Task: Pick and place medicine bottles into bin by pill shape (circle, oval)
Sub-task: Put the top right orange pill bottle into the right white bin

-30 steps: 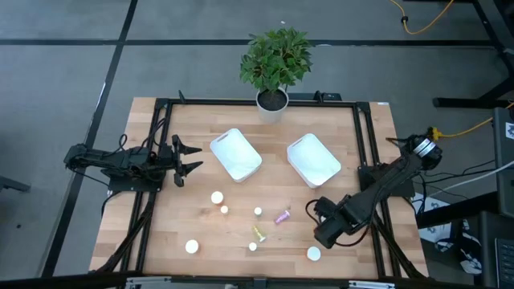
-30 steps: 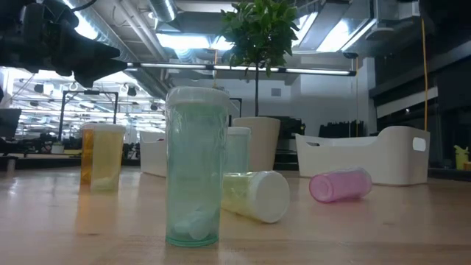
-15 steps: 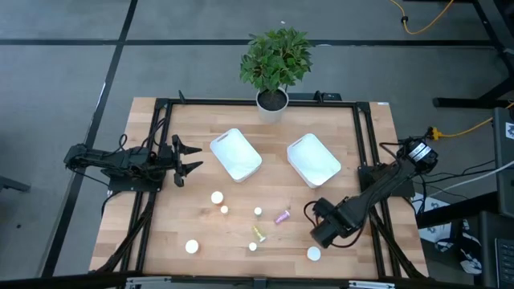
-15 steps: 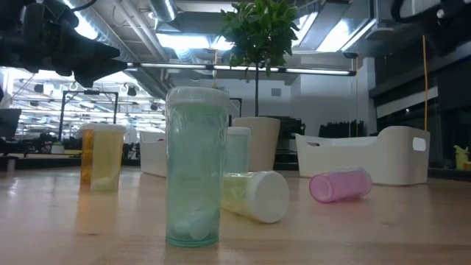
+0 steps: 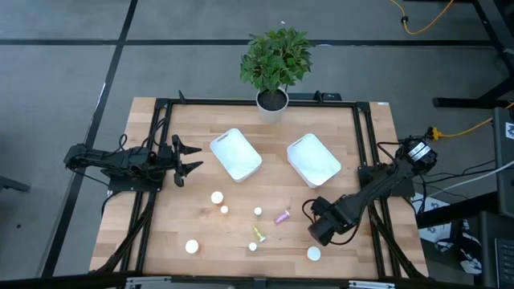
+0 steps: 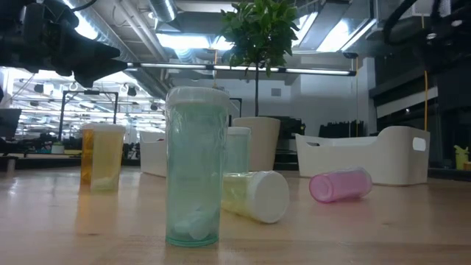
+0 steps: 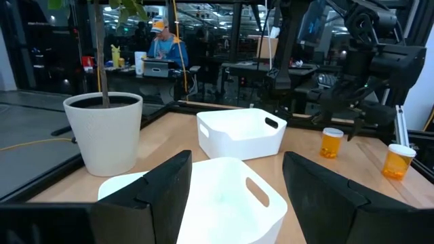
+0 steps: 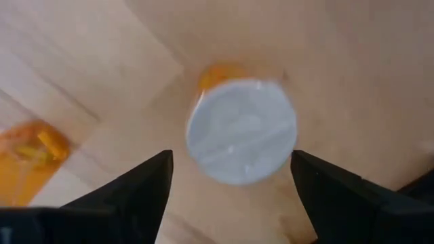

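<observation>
1. Medicine bottles are standing and lying across the near half of the wooden table (image 5: 193, 128), all outside the bins. High view, left to right: a white-capped bottle (image 5: 192, 246) near the front edge, a larger cap (image 5: 217, 197), a small cap (image 5: 225, 209), a yellow-green bottle (image 5: 258, 234) lying on its side, a small cap (image 5: 253, 246) just in front of it, another cap (image 5: 258, 211), a purple bottle (image 5: 283, 215) lying down, and a white-capped bottle (image 5: 313, 254) at the right front.
2. Left gripper (image 5: 193, 160) is hovering at the table's left side, fingers spread apart and holding nothing. The left bin (image 5: 235, 154) is sitting just ahead of its fingertips; the nearest bottles are standing to its side, toward the table's front.
3. Two white bins are sitting mid-table; the right bin (image 5: 313, 160) is sitting beyond the left one as the left gripper faces, with a potted plant (image 5: 275, 63) at the back edge.
4. Right gripper (image 5: 316, 230) is pointing down at the right front, fingers apart and gripping nothing. The capped bottle at the right front is standing just beside it, toward the front edge.
5. Right wrist view: an orange bottle with a white cap (image 8: 241, 131) is showing between the two dark fingers (image 8: 132, 186), untouched. A second orange bottle (image 8: 27, 159) is lying off to one side.
6. Low view: a pale teal bottle (image 6: 195, 165) is standing closest, an orange one (image 6: 102, 156) farther off.
</observation>
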{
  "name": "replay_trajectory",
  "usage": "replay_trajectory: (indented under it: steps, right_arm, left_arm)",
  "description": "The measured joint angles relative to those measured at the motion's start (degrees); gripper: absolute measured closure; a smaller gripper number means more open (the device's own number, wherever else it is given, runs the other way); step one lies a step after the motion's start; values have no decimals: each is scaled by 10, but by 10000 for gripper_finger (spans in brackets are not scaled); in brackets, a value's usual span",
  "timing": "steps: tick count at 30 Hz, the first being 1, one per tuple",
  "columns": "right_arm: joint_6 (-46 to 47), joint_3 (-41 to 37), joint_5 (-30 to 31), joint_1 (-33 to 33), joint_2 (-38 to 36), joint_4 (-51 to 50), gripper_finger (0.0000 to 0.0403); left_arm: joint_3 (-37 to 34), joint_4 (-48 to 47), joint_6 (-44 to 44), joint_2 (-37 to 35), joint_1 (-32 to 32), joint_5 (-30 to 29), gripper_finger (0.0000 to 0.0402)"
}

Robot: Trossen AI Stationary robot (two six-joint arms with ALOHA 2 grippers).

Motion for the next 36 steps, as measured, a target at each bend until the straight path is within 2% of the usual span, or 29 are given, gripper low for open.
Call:
replay_trajectory:
  steps: [5,11,14,19,25,31,36]
  right_arm:
    - [-33,0,8,-21,0,1,102]
    - [-44,0,-8,-29,0,1,106]
    - [-44,0,-7,-30,0,1,128]
    - [-44,0,-10,-30,0,1,188]
    - [-61,18,-24,-38,0,-6,194]
    - [-180,97,-15,-74,-1,-42,194]
    - [-288,177,44,-119,-1,-94,194]
  left_arm:
    - [0,0,0,0,0,0,176]
    - [0,0,0,0,0,0,176]
    - [0,0,0,0,0,0,176]
    - [0,0,0,0,0,1,176]
    - [0,0,0,0,0,1,176]
    - [0,0,-6,0,0,1,176]
    - [0,0,-64,0,0,1,176]
